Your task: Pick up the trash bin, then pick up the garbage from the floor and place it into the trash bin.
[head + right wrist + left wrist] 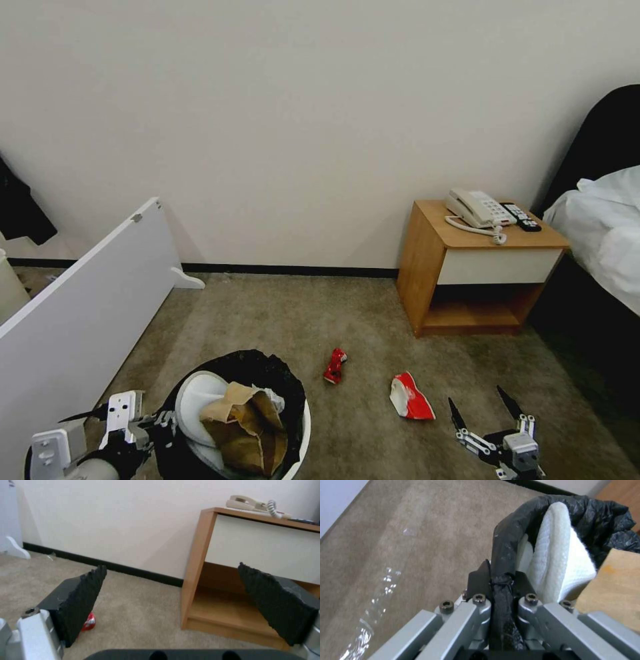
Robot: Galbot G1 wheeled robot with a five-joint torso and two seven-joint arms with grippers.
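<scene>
At lower left of the head view, the left end effector is clamped on the bag-covered rim of the bin. Left wrist view confirms: both fingers pinch the black bag where it folds over the rim. Bin holds a white slipper and a brown paper bag; slipper stands against the inner wall just beside the grip point.

Right end effector hangs low at lower right, fingers spread wide, holding nothing. Right wrist view shows its two ridged pads well apart, carpet between them.

Garbage on the floor: crushed red can right of the bin, and a red-and-white wrapper further right, near the right end effector but not touching it. Can also partly visible behind one pad in the right wrist view.

Nightstand stands against the wall, phone on top. White panel leans at left.
</scene>
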